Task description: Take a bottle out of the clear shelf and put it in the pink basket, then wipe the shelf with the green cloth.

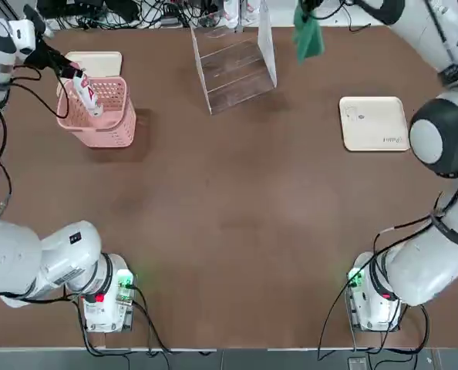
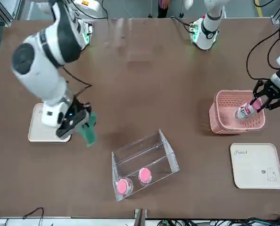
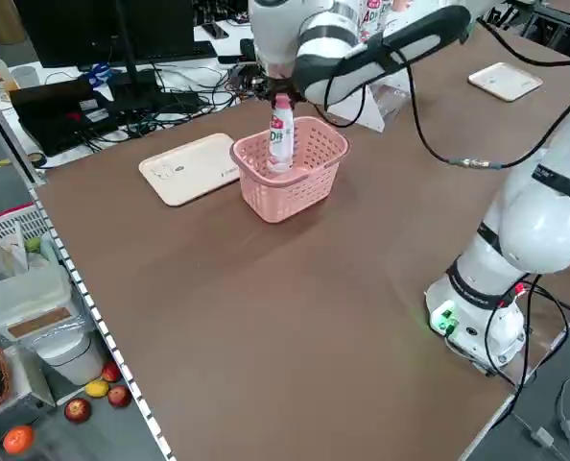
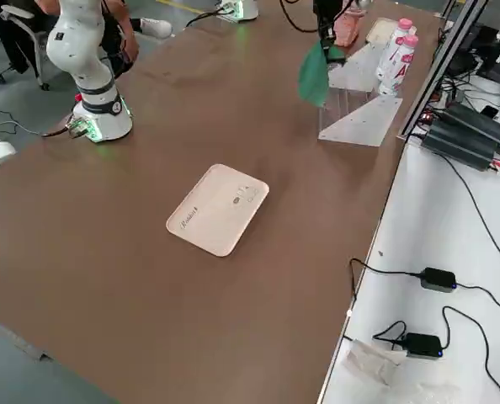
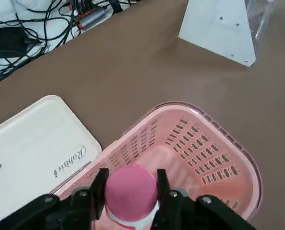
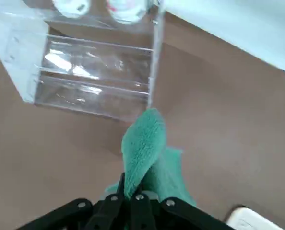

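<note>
My left gripper [image 1: 75, 74] is shut on the pink cap of a white bottle [image 1: 89, 97]. The bottle [image 3: 281, 134] hangs with its lower part inside the pink basket [image 3: 304, 182] and its cap [image 5: 131, 189] above the rim. The clear shelf [image 1: 233, 69] stands at the far middle of the table, with two more pink-capped bottles [image 2: 145, 175] on its far side. The green cloth [image 2: 88, 133] dangles well above the table beside the shelf's right side panel, with my right gripper [image 2: 76, 120] shut on it. In the right wrist view the cloth [image 6: 145, 153] hangs in front of the shelf [image 6: 94, 76].
A cream tray [image 1: 98, 60] lies just behind the basket. A second cream tray [image 1: 374, 123] lies on the right side of the table, under my right arm. Cables and boxes lie beyond the far edge. The table's middle and near half are bare brown surface.
</note>
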### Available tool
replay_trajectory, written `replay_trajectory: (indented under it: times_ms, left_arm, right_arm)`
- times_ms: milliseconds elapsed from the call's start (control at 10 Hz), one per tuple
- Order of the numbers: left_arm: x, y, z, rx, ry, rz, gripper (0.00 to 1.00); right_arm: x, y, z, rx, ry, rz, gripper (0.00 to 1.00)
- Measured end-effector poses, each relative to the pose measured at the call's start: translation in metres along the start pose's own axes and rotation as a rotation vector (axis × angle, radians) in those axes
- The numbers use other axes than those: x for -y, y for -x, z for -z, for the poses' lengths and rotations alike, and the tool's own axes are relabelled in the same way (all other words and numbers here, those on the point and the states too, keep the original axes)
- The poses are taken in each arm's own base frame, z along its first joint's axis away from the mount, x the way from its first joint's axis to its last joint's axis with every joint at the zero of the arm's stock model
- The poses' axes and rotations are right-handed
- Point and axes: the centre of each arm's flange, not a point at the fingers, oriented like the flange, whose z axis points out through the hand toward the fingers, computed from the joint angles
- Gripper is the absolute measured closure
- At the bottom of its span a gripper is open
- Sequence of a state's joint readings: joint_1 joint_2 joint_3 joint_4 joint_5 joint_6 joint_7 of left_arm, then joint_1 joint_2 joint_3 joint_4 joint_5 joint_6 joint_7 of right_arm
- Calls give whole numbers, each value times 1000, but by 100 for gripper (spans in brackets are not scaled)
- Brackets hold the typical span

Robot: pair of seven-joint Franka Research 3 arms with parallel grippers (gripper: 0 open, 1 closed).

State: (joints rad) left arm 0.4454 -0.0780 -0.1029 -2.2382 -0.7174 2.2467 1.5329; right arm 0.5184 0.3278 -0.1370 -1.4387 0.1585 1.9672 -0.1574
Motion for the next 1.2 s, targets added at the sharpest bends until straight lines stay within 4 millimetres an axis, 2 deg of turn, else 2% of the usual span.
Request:
replay_trajectory:
  times_ms: [400, 700, 800, 1000, 1200]
  left_arm:
    - [1, 18, -27, 20, 56, 14, 55]
    - [4, 27, -40, 29, 80, -4, 55]
    - [4, 29, -43, 31, 84, -2, 55]
    - [6, 36, -54, 39, 103, 3, 55]
    - [9, 41, -61, 43, 111, 2, 55]
  right_arm:
    - [73, -12, 1, -129, -26, -126, 98]
    - [111, -19, -7, -216, -50, -149, 98]
    - [117, -23, -18, -255, -53, -151, 98]
    - [132, -30, -55, -321, -58, -161, 98]
    - [149, -35, -77, -387, -72, -169, 98]
